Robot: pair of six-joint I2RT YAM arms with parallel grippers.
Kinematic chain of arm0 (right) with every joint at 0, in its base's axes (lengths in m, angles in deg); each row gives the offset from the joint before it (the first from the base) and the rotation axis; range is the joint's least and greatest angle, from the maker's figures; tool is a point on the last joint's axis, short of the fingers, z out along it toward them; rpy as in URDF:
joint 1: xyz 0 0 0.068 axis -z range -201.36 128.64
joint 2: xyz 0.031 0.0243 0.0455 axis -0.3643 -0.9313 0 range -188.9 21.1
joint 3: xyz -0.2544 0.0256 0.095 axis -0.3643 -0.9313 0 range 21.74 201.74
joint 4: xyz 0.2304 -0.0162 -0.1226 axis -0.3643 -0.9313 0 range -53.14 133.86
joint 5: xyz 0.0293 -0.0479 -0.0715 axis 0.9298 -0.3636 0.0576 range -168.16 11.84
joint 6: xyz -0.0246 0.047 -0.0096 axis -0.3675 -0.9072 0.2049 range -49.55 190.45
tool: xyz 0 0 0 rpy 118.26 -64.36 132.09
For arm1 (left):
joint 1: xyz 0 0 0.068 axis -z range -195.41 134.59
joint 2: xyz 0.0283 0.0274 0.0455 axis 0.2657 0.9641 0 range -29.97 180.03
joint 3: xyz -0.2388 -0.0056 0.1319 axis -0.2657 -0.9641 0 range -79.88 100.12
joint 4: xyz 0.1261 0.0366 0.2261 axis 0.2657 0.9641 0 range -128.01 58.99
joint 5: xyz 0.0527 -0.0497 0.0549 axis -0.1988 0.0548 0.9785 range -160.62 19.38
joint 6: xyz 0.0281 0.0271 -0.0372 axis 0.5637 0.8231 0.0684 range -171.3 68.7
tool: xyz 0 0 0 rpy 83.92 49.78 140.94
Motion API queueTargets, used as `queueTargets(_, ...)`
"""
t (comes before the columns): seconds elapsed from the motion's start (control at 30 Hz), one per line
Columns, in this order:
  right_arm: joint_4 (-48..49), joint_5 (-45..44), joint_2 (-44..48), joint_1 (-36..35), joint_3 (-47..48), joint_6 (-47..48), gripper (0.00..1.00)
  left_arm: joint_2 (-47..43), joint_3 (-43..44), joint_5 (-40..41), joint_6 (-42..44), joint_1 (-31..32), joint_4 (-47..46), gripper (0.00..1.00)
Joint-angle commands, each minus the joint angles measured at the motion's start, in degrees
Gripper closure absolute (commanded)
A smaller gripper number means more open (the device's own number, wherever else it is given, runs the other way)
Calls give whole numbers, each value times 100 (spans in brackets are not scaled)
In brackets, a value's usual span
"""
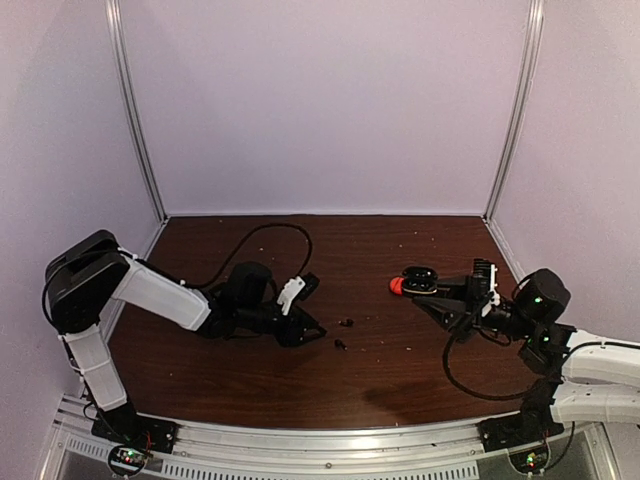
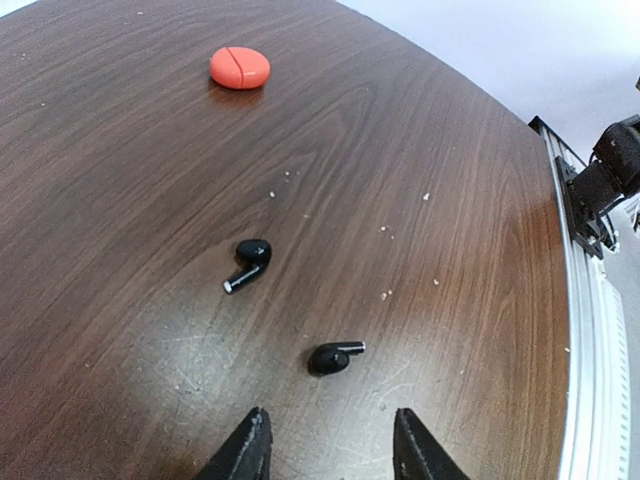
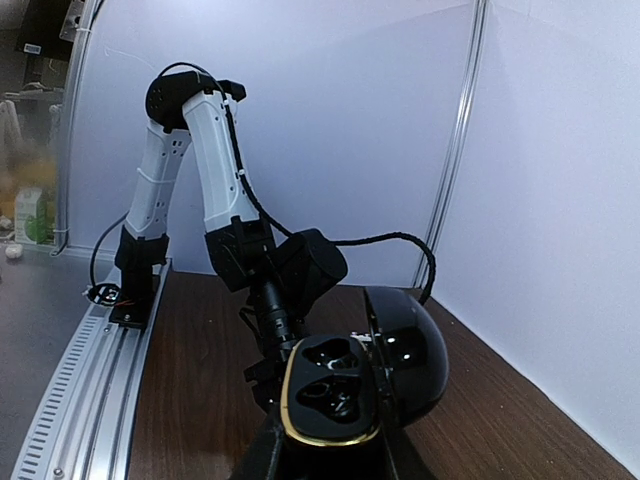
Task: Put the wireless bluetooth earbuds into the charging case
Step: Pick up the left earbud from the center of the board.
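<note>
Picking up one black earbud appears to be the step in hand. The left pincer point(image 2: 330, 450) stands open with nothing between its fingers, low over the counter point(image 2: 450, 150). The two black earbuds lie loose on the counter, well apart from the closed red case point(image 2: 240, 67). The nearer earbud point(image 2: 333, 357) lies just ahead of the open fingers; the farther earbud point(image 2: 250, 262) lies between it and the red case. To do the step well, centre the fingers over the nearer earbud's rounded body rather than its thin stem, descend until the tips nearly meet the counter, then close gently, since so small and smooth a part may skid or flip. The right pincer point(image 3: 330, 462) is closed on the black charging case point(image 3: 330, 395), held off the counter just beside the red case. Its lid point(image 3: 405, 360) is swung open and both sockets are empty. What the red case holds cannot be told.
</note>
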Motion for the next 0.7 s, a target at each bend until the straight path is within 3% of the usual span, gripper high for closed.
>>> queueTargets(0.0, 18, -143, 15, -47, 22, -19, 100, -1, -406, 37, 546, -11, -1373, 56)
queueTargets(0.3, 60, -233, -66, -45, 21, -179, 100, 415, -870, 135, 1158, -3, -2577, 51)
queueTargets(0.5, -1, -278, -70, -44, 78, -219, 100, 740, -787, 183, 1487, 49, -2865, 49)
queueTargets(0.67, 25, -299, -90, -45, 60, -263, 100, 1086, -485, 320, 1868, 250, -2591, 49)
